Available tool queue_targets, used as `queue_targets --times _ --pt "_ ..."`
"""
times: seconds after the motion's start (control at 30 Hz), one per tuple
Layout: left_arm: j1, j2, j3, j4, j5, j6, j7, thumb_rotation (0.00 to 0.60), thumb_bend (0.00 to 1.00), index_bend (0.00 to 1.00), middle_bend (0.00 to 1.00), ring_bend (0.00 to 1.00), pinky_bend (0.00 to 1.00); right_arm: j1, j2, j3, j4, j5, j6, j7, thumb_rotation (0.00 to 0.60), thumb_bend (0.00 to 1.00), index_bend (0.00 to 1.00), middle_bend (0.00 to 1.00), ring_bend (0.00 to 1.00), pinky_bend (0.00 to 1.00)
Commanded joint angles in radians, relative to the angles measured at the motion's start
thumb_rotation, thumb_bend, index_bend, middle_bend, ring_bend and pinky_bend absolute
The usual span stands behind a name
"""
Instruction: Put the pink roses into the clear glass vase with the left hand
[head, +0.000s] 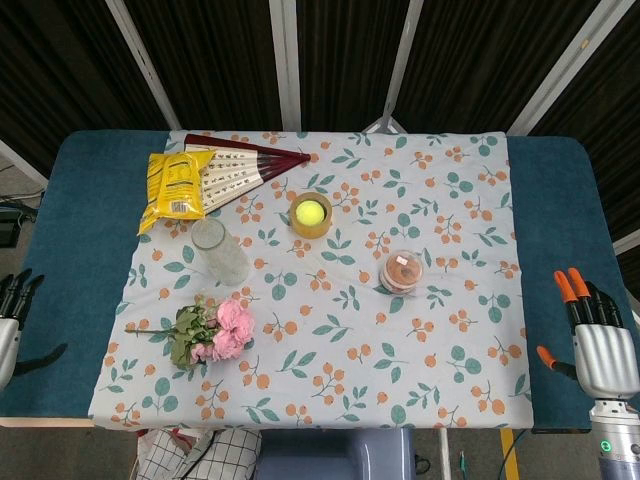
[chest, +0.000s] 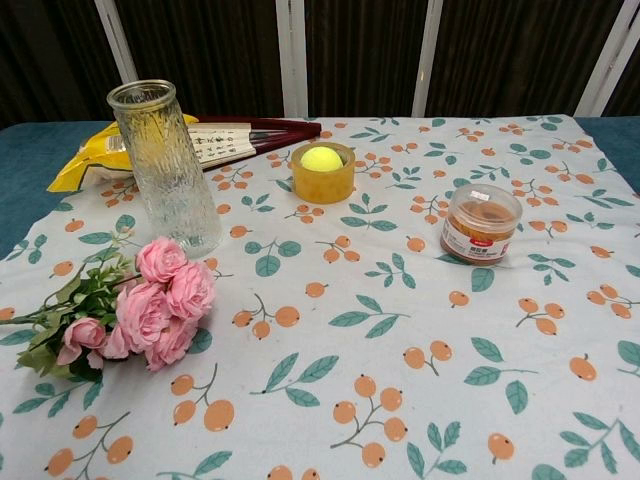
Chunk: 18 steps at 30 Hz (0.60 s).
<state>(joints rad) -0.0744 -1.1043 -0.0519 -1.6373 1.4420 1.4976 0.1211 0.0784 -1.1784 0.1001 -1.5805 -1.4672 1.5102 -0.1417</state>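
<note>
A bunch of pink roses (head: 222, 331) with green leaves lies flat on the floral cloth at the front left, also seen in the chest view (chest: 150, 306). Just behind it stands the clear glass vase (head: 219, 251), upright and empty (chest: 170, 165). My left hand (head: 12, 315) hangs at the far left edge of the head view, off the cloth, fingers apart and holding nothing. My right hand (head: 595, 335) is at the far right edge, orange-tipped fingers spread, also holding nothing. Neither hand shows in the chest view.
A yellow snack bag (head: 176, 186) and a folded fan (head: 245, 165) lie at the back left. A yellow ball sits in a tape roll (head: 311, 214) mid-table. A small lidded jar (head: 402, 271) stands right of centre. Blue table (head: 70, 230) borders the cloth.
</note>
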Motion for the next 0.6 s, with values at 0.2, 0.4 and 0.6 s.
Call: queue_targets --times 0.2,0.4,0.6 --pt "-0.008 -0.006 -0.005 -0.01 -0.01 -0.014 0.029 0.6 0.23 0.09 0.01 0.0 0.14 -0.011 0.007 -0.004 -0.002 -0.001 0.015 0.001 0.6 0.18 0.05 0.0 0.06 0.12" --pt "-0.011 -0.011 0.009 -0.02 0.028 -0.01 0.037 0.6 0.23 0.09 0.01 0.0 0.14 -0.022 0.017 -0.001 -0.011 0.003 0.029 0.016 0.6 0.18 0.05 0.0 0.06 0.12" --pt "-0.005 -0.01 0.024 -0.034 0.046 -0.006 0.045 0.6 0.23 0.09 0.04 0.0 0.14 -0.023 0.016 -0.004 -0.017 0.004 0.026 -0.002 0.6 0.18 0.05 0.0 0.06 0.12"
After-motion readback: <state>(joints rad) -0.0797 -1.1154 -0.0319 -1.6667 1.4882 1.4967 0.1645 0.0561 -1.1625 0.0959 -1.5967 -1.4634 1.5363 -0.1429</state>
